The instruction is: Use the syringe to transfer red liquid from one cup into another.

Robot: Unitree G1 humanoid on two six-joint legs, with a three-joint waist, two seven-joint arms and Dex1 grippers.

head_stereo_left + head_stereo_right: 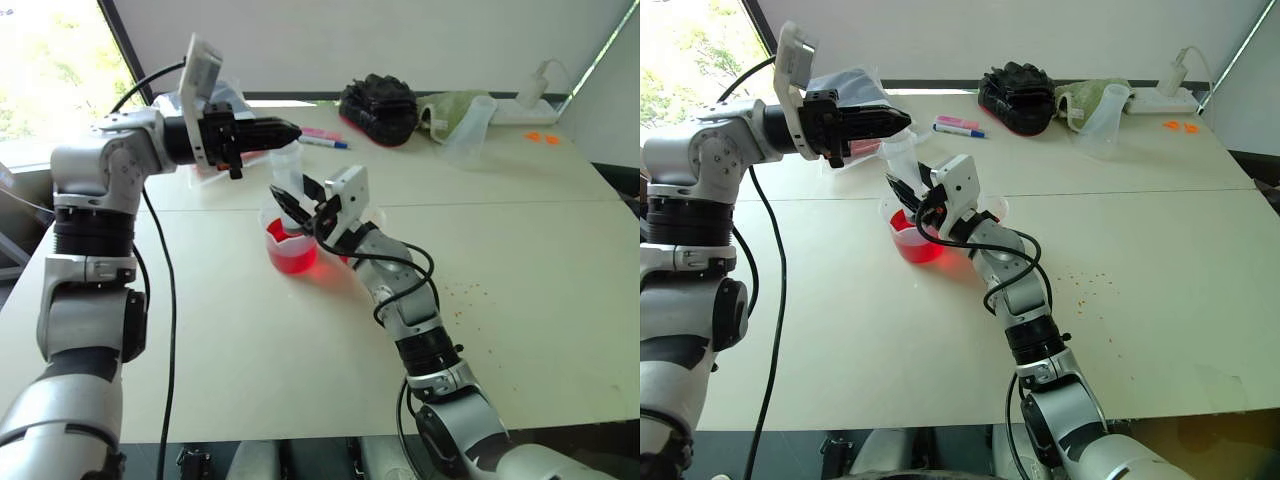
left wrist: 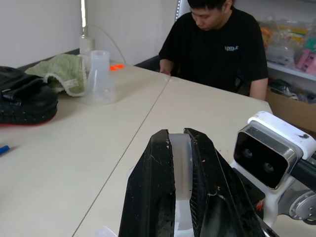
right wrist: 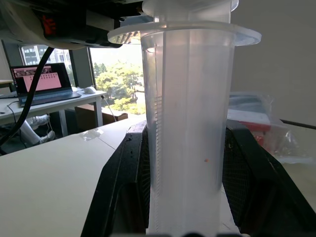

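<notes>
Right gripper (image 1: 292,207) clamped on the syringe (image 1: 286,170) barrel, left gripper (image 1: 283,131) pinched on the plunger top, both parked over the red cup.

Going big to small: the table (image 1: 520,260) has the big spouted beaker (image 1: 288,245) near the middle with red liquid (image 1: 290,257) sitting in the bottom. The syringe stands roughly upright with its lower end down in that beaker, and in the right wrist view the barrel (image 3: 185,128) looks clear, so I'd guess nothing's drawn up yet. Left fingers (image 2: 148,197) are squeezed on the white plunger handle (image 2: 180,168), looks ready to pull. A rim just behind the right gripper is probably the smaller cup (image 1: 374,214), mostly hidden, can't tell if anything's in it. So basically early days: draw, move over and squirt are all still to do.
</notes>
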